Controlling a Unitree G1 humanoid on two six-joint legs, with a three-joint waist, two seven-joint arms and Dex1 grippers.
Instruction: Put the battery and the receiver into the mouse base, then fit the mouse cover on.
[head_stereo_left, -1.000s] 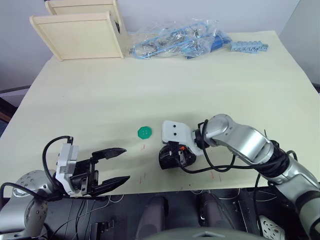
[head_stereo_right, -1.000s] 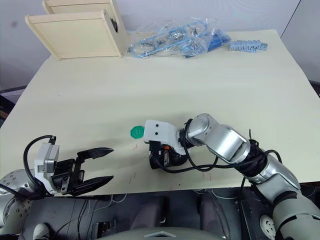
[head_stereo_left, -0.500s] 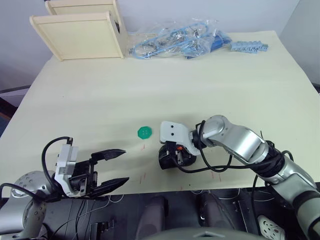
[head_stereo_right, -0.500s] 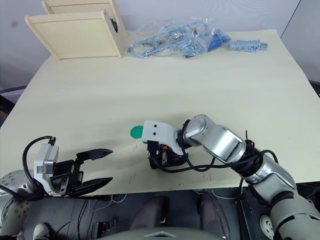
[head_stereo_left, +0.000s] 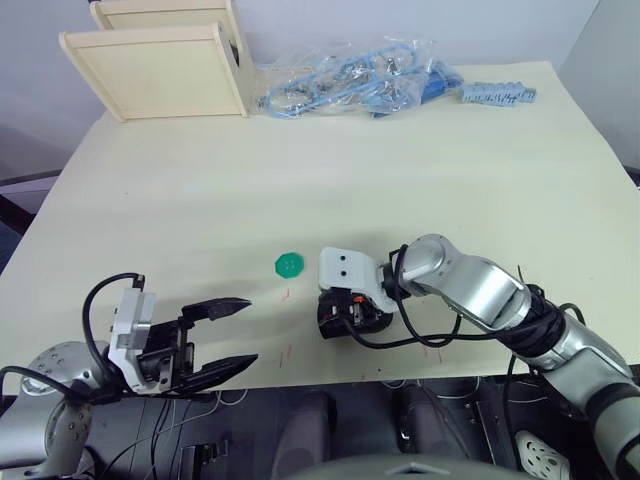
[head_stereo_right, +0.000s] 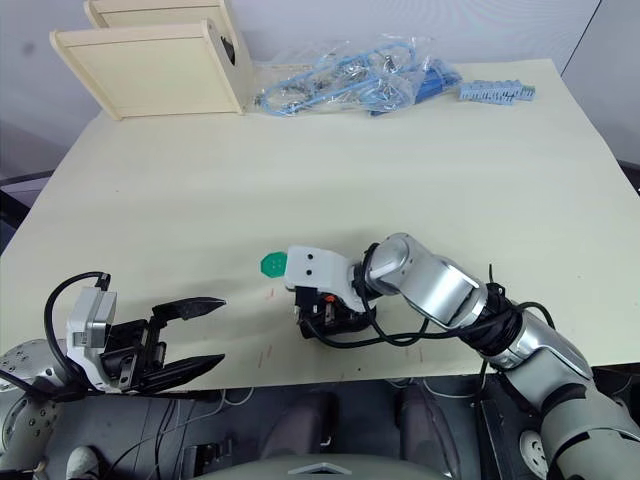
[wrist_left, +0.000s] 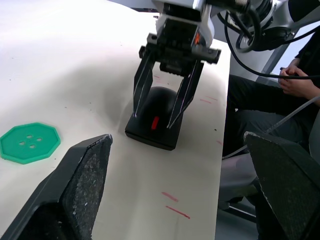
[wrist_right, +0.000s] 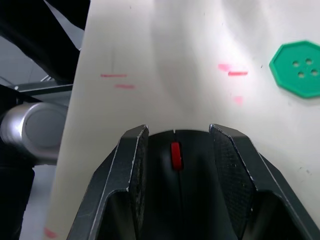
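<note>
Left wrist view shows the right gripper (wrist_left: 172, 97) standing over the black oval mouse (wrist_left: 156, 120) with its red scroll wheel, both black fingertips over the top of the body. Compared with the picture one second ago, the right arm has drawn in slightly toward the near edge of the pale cream counter (head_stereo_left: 400, 160), and the white wrist housing now sits a little lower over the mouse; the mouse itself has barely shifted, and the left arm has not moved. My reading is that the right gripper is settling onto the mouse, either steadying it or seating the top shell, so the assembly appears to be in its closing stage. No loose battery, receiver or separate cover is to be seen on the counter, which fits that judgement, though the inside of the mouse is hidden.

The right wrist view has the two fingers (wrist_right: 134, 165) over the top of the mouse, spread to less than its width; whether they press firmly cannot be told.

The left gripper (head_stereo_left: 232, 334) hangs near the front edge of the counter with its fingers wide apart and holding nothing, well apart from the mouse.

A flat green octagonal button-like disc (head_stereo_left: 289, 264) lies just beside the mouse, untouched.
</note>
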